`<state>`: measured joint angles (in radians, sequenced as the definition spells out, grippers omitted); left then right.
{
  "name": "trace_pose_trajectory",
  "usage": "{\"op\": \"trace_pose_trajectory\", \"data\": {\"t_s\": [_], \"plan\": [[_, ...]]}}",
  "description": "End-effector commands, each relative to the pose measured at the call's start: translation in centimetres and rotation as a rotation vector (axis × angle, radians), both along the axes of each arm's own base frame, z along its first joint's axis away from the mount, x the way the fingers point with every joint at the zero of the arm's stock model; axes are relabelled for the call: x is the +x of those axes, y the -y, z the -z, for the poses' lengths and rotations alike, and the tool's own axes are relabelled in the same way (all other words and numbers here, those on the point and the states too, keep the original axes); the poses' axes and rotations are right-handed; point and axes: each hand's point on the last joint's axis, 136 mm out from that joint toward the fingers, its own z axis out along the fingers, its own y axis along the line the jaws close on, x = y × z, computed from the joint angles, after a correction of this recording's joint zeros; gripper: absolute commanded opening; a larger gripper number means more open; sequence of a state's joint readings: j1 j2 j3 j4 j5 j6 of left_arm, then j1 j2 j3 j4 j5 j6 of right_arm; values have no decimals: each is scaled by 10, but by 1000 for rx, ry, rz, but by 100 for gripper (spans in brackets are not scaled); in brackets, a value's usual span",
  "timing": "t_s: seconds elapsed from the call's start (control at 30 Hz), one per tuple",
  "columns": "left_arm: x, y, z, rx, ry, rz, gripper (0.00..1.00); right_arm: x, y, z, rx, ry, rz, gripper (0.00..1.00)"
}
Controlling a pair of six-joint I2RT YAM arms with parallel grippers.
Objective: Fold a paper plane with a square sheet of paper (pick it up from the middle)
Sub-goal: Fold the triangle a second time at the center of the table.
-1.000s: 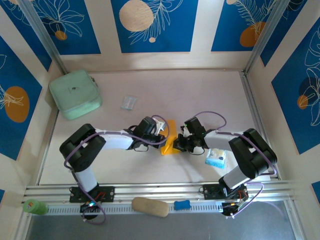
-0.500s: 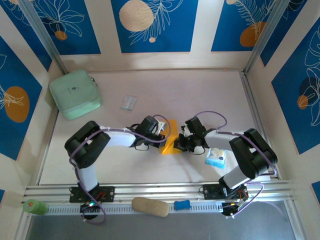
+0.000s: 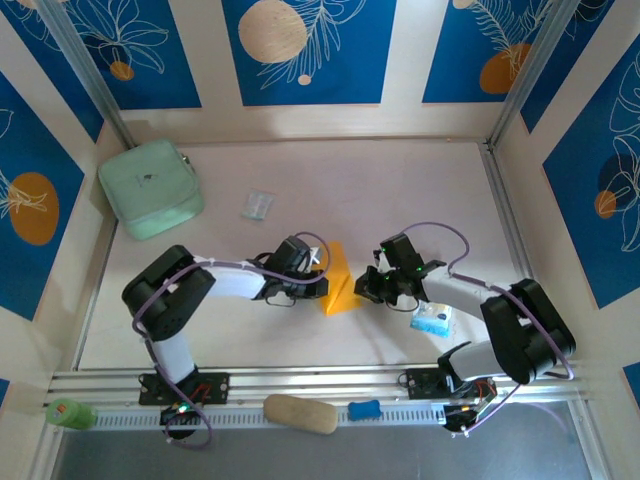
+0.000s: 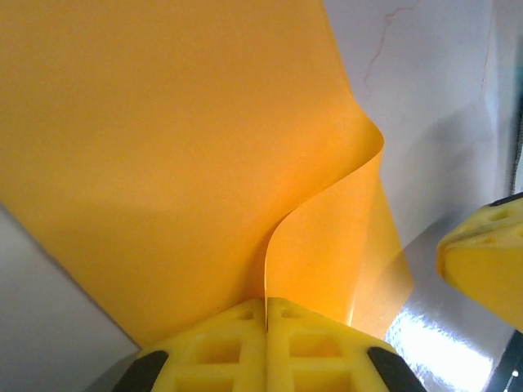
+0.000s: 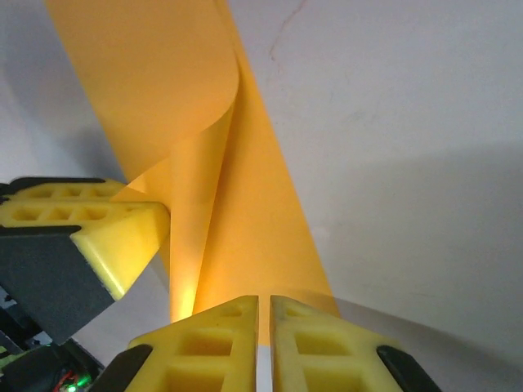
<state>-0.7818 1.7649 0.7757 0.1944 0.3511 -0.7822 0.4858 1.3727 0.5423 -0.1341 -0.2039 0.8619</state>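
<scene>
Left jaws clamp the paper [image 4: 163, 147]; right jaws barely parted, grip unclear.

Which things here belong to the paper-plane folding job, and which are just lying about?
Belong to the job:
square sheet of paper
left gripper, pinching the sheet
right gripper

Just lying about:
mint-green pouch
clear wrapper
blue-and-white packet
tan oval lump
</scene>
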Motion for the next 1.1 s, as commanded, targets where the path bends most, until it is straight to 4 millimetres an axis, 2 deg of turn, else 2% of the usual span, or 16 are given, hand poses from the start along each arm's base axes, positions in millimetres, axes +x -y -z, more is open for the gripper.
{"op": "trace_pose_trajectory", "data": {"t_s": [0.0,0.23,0.43,0.5,0.7,0.83,1.07], "plan": [[-11,-16,12,42,-73,-69,0,-5,-6,0,57,-32,7,12],[-11,-12,5,22,-52,-51,0,2,-24,1,90,-41,-26,12],[-10,-9,2,10,-41,-38,0,10,-30,8,76,-46,-39,12],[-10,-8,0,5,-34,-34,0,8,-29,16,58,-69,-44,11],[-4,-11,-9,14,34,-25,0,-8,-10,45,-58,-152,-16,7],[3,-17,-13,47,96,-25,0,-12,-10,49,-47,-158,-13,7],[5,-23,-4,104,88,-37,0,-12,-10,47,-54,-155,-19,7]]}}
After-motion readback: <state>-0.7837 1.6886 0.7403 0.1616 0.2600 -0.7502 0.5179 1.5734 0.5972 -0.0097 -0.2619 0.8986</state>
